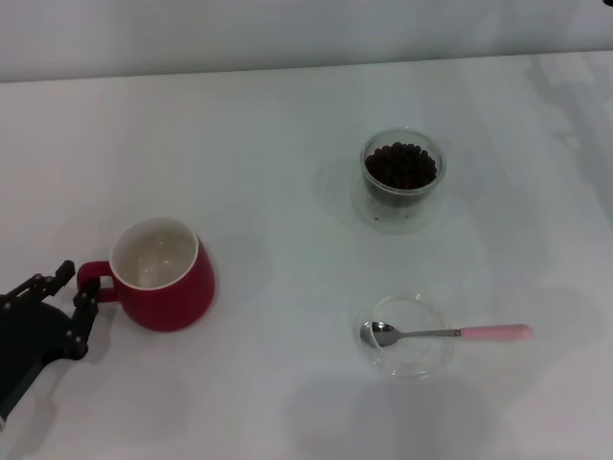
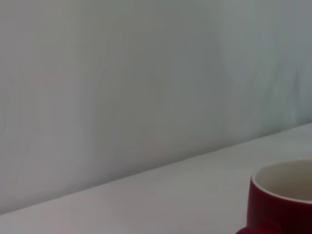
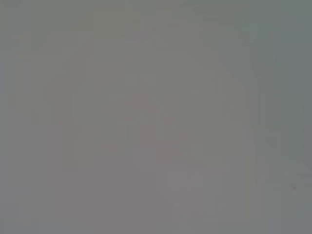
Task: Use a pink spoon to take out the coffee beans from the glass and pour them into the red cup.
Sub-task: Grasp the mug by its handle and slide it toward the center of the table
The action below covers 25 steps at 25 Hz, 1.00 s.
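Soft, even overhead light, faint shadows; right wrist view a featureless grey blur.

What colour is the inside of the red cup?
White; the head view shows the red cup's inside best.

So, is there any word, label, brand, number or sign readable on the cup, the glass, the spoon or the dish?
None: no text shows in any view.
Red cup: plain, no print on the side seen.
Glass of beans: clear, no label.
Spoon and dish: no marking visible.
Left hand: no readable label.
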Available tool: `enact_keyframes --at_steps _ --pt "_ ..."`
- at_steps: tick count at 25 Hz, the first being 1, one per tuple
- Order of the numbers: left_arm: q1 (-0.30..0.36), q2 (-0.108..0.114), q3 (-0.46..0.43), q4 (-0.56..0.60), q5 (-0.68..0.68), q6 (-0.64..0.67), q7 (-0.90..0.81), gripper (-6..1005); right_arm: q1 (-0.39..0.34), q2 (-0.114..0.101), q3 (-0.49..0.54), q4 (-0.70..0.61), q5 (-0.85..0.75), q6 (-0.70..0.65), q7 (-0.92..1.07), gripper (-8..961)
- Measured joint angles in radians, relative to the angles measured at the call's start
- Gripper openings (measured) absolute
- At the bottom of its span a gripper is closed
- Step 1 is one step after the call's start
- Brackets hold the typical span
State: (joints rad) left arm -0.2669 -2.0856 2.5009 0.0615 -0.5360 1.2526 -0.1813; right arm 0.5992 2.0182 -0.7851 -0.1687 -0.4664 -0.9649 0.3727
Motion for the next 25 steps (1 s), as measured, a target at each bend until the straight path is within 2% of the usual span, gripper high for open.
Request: enact_keyframes --at_steps 8,25 --pt "-0.007 -0.001 -0.008 0.018 -0.002 -0.005 0.048 124 -0.007 -0.001 -0.006 0.000 0.000 0.000 0.000 867" --pt "-0.069 -0.002 0.007 0.100 0.009 -0.109 0.105 111 -0.005 -0.002 -0.006 0.000 0.004 0.003 0.000 866"
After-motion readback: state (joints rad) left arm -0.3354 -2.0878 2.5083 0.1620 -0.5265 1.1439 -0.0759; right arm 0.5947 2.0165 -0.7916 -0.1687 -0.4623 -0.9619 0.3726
